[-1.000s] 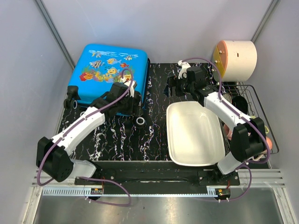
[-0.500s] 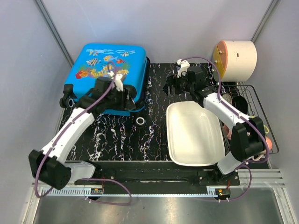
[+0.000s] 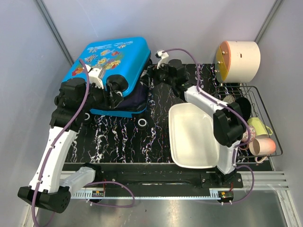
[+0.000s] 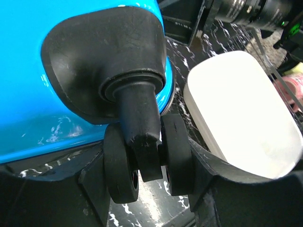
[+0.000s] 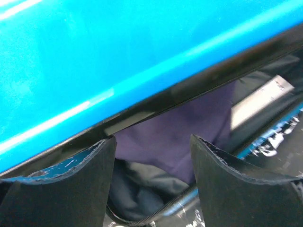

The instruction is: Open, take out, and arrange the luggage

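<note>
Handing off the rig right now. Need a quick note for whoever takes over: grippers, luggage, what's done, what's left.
Left gripper: shut on a caster wheel of the luggage, on the lid half, holding the lid up.
Right gripper: open, fingers at the gap under the lid's edge, gripping nothing.
Luggage: back left of the mat, lid raised part way; purple fabric shows inside.
Done: lid cracked open.
Left: swing the lid fully open, take the contents out, arrange them.
</note>
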